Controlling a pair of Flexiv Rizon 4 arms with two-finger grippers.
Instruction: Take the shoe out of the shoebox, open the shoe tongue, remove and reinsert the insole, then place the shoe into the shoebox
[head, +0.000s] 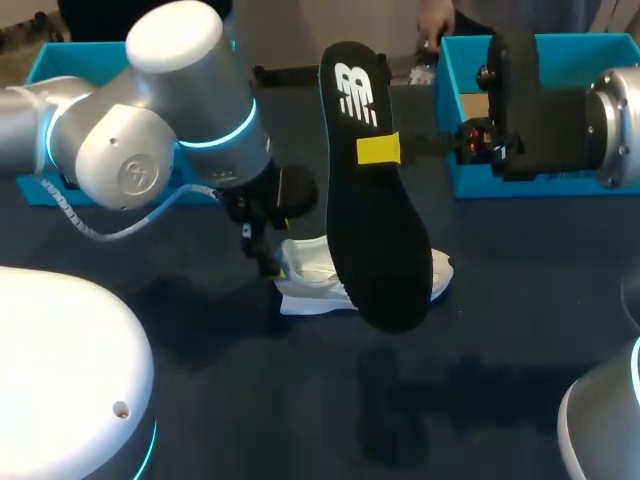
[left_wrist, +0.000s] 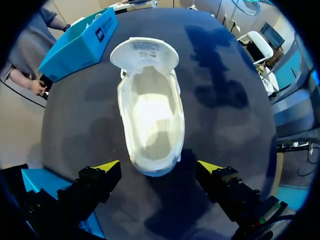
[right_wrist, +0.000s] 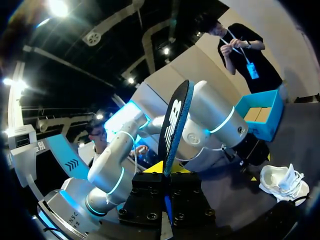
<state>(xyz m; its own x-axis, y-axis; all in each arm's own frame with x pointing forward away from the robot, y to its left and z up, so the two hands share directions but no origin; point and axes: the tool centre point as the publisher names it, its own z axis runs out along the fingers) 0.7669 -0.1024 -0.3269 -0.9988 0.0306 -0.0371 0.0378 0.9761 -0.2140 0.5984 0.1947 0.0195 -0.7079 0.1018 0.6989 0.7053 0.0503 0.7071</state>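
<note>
A black insole (head: 375, 200) with a white logo hangs upright above the table, and my right gripper (head: 378, 150) is shut on its middle. The right wrist view shows the insole (right_wrist: 175, 125) edge-on, rising from between that gripper's (right_wrist: 165, 172) fingers. The white shoe (head: 310, 275) lies on the dark table under the insole, partly hidden by it. My left gripper (head: 265, 252) hovers at the shoe's left end. In the left wrist view the shoe (left_wrist: 150, 115) is empty inside with its tongue (left_wrist: 145, 52) folded forward. My left gripper (left_wrist: 159, 167) stands open astride the heel.
A blue shoebox (head: 500, 185) stands at the back right, behind my right wrist, also seen as the blue shoebox (left_wrist: 80, 42) beyond the shoe's toe. Another blue box part (head: 60, 62) sits at the back left, behind my left arm (head: 150, 120).
</note>
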